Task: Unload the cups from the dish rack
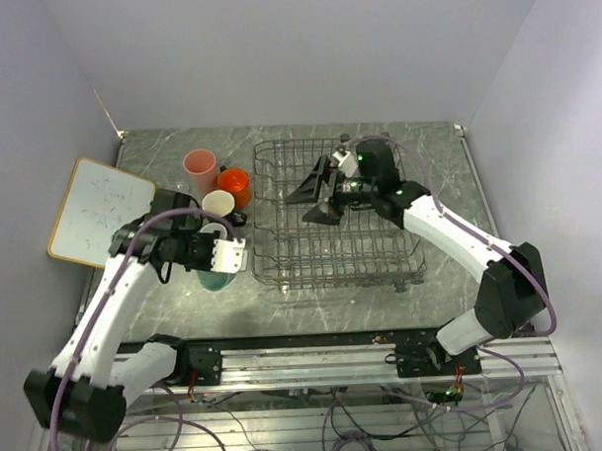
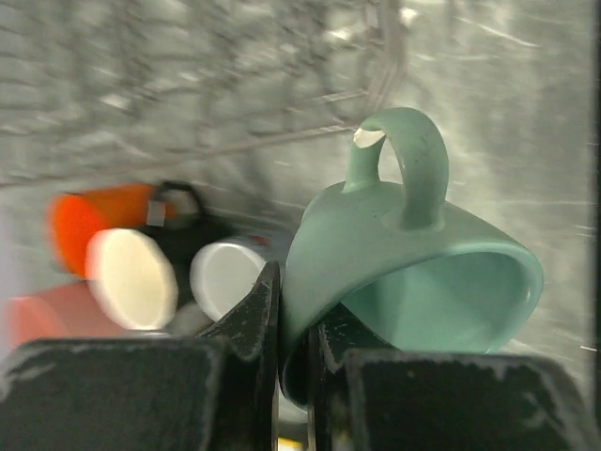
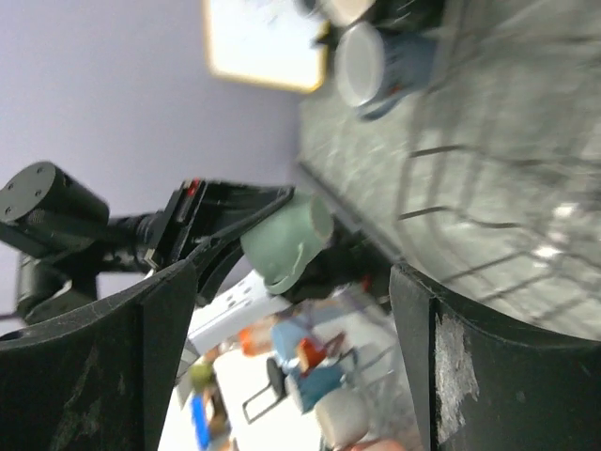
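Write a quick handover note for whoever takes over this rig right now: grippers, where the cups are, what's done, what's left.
Left gripper: shut on the wall of the mint-green mug, which it holds just outside the rack's left side.
Right gripper: open and empty, above the grey wire dish rack.
Done: pink tumbler, orange mug and black mug with cream inside stand on the marble table, left of the rack.
Left: set the mint-green mug down. No cup shows in the rack, but part of it is hidden.
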Robot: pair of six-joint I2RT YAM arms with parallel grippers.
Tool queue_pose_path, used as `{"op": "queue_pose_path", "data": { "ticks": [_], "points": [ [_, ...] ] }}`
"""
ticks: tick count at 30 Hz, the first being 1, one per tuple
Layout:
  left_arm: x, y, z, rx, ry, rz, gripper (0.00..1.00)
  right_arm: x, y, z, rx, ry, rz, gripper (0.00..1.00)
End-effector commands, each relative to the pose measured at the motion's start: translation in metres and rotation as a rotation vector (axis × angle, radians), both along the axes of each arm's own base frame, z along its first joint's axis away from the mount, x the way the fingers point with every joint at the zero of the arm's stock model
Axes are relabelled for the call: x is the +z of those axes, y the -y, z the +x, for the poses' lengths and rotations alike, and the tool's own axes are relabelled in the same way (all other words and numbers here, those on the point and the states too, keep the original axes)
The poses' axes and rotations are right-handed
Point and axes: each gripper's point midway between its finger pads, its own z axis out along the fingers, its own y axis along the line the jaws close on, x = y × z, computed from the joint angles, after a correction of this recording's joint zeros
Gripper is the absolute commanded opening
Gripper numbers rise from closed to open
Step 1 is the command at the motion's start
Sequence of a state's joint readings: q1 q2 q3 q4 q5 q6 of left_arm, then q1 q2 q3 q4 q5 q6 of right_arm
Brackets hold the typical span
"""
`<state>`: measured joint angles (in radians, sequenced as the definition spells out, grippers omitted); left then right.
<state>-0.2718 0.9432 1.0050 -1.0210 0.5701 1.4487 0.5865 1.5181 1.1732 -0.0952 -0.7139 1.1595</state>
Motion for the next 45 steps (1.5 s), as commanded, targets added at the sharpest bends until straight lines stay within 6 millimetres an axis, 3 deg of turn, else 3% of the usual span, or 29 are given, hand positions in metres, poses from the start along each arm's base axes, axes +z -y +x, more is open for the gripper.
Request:
{"op": "queue_pose_path", "data": {
  "ticks": [1,4,8,17,23,25,27,29,31,35,40,43,45],
  "points": [
    [-0.043,-0.02,-0.027,0.196,-0.367,0.098,0.07,-0.034,0.059,0.016,-0.122,0.047,-0.297,0.84],
    [-0.065,-0.025,-0.024,0.297,-0.473,0.146,0.07,-0.045,0.089,0.03,-0.205,0.049,-0.395,0.84],
    [-0.091,-0.033,-0.015,0.402,-0.527,0.212,0.07,-0.047,0.112,0.038,-0.26,0.058,-0.438,0.84],
    [-0.15,-0.042,-0.012,0.543,-0.611,0.4,0.07,-0.048,0.136,0.043,-0.323,0.059,-0.492,0.83],
    [-0.161,-0.036,-0.012,0.536,-0.59,0.392,0.07,-0.049,0.146,0.042,-0.339,0.051,-0.495,0.83],
    [-0.162,-0.033,-0.012,0.534,-0.589,0.379,0.13,-0.049,0.147,0.042,-0.341,0.047,-0.493,0.83],
    [-0.162,-0.03,-0.011,0.535,-0.585,0.366,0.21,-0.049,0.148,0.044,-0.341,0.047,-0.492,0.83],
    [-0.159,-0.029,-0.01,0.536,-0.578,0.359,0.45,-0.05,0.149,0.045,-0.341,0.048,-0.498,0.83],
    [-0.152,-0.028,-0.007,0.534,-0.567,0.353,0.59,-0.051,0.151,0.045,-0.344,0.048,-0.511,0.83],
    [-0.135,-0.027,-0.004,0.536,-0.537,0.33,0.71,-0.048,0.154,0.046,-0.35,0.064,-0.524,0.85],
    [-0.098,-0.025,-0.006,0.542,-0.504,0.28,0.78,-0.039,0.163,0.048,-0.373,0.104,-0.563,0.86],
    [-0.063,-0.024,-0.009,0.542,-0.469,0.233,0.83,-0.033,0.18,0.054,-0.435,0.169,-0.637,0.89],
    [-0.041,-0.023,-0.01,0.558,-0.434,0.179,0.85,-0.029,0.204,0.059,-0.531,0.227,-0.73,0.98]
  ]
}}
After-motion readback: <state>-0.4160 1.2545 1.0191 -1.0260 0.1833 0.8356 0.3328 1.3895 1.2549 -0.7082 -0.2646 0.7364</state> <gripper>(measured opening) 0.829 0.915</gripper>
